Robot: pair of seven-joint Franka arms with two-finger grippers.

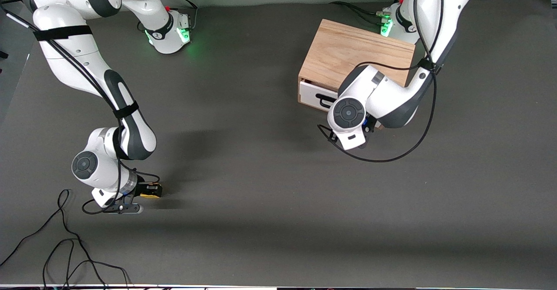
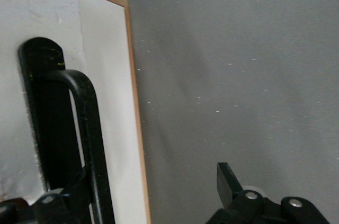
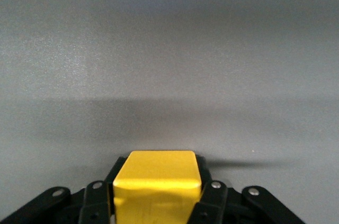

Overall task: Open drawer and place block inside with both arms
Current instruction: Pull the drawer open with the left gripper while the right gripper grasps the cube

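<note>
The light wooden box (image 1: 354, 55) stands at the left arm's end of the table. Its drawer (image 1: 314, 95) shows a white front and a black bar handle (image 2: 87, 128); no interior shows. My left gripper (image 2: 137, 195) is at the drawer front, open, with the handle bar between its fingers (image 2: 228, 181); in the front view the wrist (image 1: 350, 116) hides it. My right gripper (image 1: 148, 191) is shut on the small yellow block (image 1: 153, 191), low over the mat at the right arm's end. The block also fills the space between the fingers in the right wrist view (image 3: 157, 181).
Dark grey mat (image 1: 261, 194) covers the table. Loose black cables (image 1: 65, 246) lie on it near the front camera at the right arm's end. A black cable loop (image 1: 391, 155) hangs off the left arm beside the box.
</note>
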